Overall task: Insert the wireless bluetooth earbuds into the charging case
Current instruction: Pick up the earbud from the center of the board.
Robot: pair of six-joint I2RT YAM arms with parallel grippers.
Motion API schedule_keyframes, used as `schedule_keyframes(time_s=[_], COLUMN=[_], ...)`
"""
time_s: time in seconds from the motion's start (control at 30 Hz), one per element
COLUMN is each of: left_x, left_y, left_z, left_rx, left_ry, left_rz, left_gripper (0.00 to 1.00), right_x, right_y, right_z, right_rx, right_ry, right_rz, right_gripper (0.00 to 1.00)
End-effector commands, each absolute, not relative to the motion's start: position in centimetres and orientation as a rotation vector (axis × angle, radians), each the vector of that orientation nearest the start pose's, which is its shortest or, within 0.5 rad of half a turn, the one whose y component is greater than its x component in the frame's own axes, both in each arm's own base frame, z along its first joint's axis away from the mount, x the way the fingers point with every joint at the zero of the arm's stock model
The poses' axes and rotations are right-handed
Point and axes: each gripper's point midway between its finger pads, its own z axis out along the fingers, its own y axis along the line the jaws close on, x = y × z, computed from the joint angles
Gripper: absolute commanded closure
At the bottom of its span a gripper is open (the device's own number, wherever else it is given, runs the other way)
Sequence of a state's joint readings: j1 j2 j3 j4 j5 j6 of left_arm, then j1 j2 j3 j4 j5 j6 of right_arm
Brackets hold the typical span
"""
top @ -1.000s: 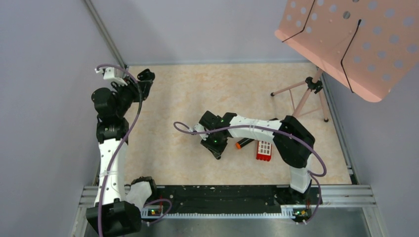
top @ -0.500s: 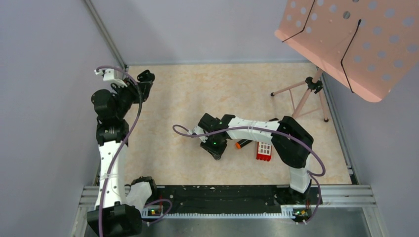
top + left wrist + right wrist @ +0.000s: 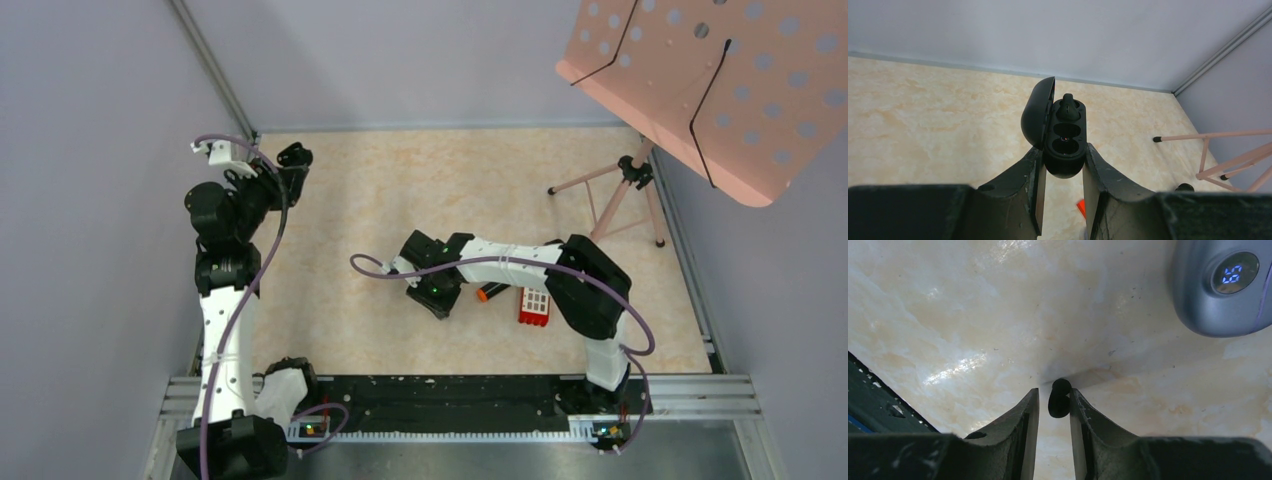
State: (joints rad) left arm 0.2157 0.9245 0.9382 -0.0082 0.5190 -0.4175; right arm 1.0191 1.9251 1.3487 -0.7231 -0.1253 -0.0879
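**Right claw** point(image 3: 1053, 393). The two matte black, scuffed fingers stand slightly apart and straddle a loose earbud point(image 3: 1059, 399). The loose earbud is a small, smooth, bean-shaped black body. It touches one finger, and a thin gap shows on its other side. Its far tip meets its own shadow on the table point(image 3: 973, 315). Beyond the claw and off to one side lies a rounded grey pod point(image 3: 1198, 300) with a satin finish. Its circular window shows blue digits.

**Beside the right claw (overhead view).** On the wrist side lie an orange-tipped item point(image 3: 488, 292) and, just past it, a red block point(image 3: 535, 305) with a white grid face.

**Left claw** point(image 3: 1062, 149). This claw is raised and clamped on the lower body of the charging case point(image 3: 1064, 167). The case is a glossy black oval shell. Its domed lid point(image 3: 1037, 112) is hinged open to one side. A seated earbud point(image 3: 1068, 107) occupies the far end of the tray. The recess nearer the fingers is bare and reflective.

**Surface and room.** The tabletop is cream and peach with a marbled pattern and a glossy sheen. A black rail point(image 3: 450, 395) runs along the near edge. Plain pale lilac-grey walls enclose the table. At the far right corner stands a pink perforated music stand point(image 3: 700, 80) on thin tripod legs point(image 3: 610, 200).
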Motion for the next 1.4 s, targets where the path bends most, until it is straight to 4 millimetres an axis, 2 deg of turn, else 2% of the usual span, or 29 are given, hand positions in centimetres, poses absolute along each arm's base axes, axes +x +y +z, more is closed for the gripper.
schedule_keyframes(time_s=[0.0,0.3,0.43,0.57,0.6,0.97,1.27,1.37], left_x=[33.4,33.3,33.5,33.8,33.8,34.0,33.9,33.9], left_y=[-2.8,-2.8,-2.9,-3.0,-3.0,-3.0,-3.1,-3.1], left_z=[36.3,36.2,36.0,35.9,35.9,35.6,35.2,35.3], left_rx=[-0.078,-0.079,-0.078,-0.082,-0.085,-0.088,-0.098,-0.097], left_ry=[1.542,1.543,1.546,1.547,1.547,1.553,1.554,1.555], left_rz=[-0.541,-0.541,-0.551,-0.569,-0.572,-0.578,-0.589,-0.59], left_gripper=[1.0,1.0,1.0,1.0,1.0,1.0,1.0,1.0], right_x=[18.2,19.3,19.3,19.6,19.6,19.8,19.9,19.9], right_y=[32.9,33.2,32.9,32.7,32.8,33.0,33.0,33.0], right_z=[1.5,2.8,3.3,3.5,3.7,4.6,5.1,5.2], right_rx=[-1.601,-1.593,-1.602,-1.592,-1.59,-1.585,-1.578,-1.578], right_ry=[2.467,2.411,2.394,2.385,2.382,2.365,2.354,2.353], right_rz=[0.282,0.249,0.242,0.225,0.225,0.237,0.232,0.233], right_gripper=[0.72,0.8,0.79,0.66,0.65,0.72,0.68,0.71])
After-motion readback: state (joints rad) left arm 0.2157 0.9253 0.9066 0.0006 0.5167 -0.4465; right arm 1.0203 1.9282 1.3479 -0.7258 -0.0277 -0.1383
